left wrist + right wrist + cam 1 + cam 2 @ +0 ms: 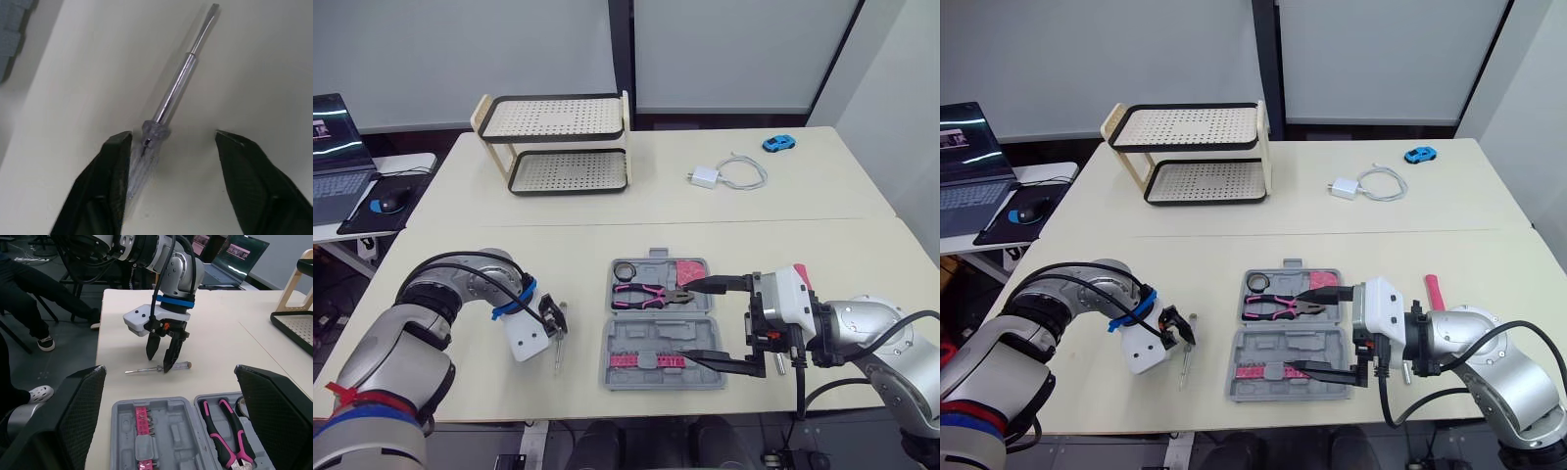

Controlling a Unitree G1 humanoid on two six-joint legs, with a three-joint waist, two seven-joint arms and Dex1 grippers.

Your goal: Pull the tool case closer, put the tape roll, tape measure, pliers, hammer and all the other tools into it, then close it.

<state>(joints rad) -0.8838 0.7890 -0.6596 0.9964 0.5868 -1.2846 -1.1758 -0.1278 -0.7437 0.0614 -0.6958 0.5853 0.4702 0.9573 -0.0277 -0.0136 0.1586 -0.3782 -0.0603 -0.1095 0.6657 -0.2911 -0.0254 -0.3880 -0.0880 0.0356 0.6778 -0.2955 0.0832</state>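
Table (607,201): screwdriver (173,93) lies btwn spread L jaws, near case's (646,338) left edge.

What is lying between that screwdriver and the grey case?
Nothing: bare table separates the screwdriver from the case, as the right wrist view shows.

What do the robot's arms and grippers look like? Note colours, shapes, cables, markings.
Both arms are silver-grey segments with black joints and black cables. The left arm has a blue band near the wrist and red tape higher up. Each wrist ends in a white housing; the left gripper and right gripper have two black tapered fingers.
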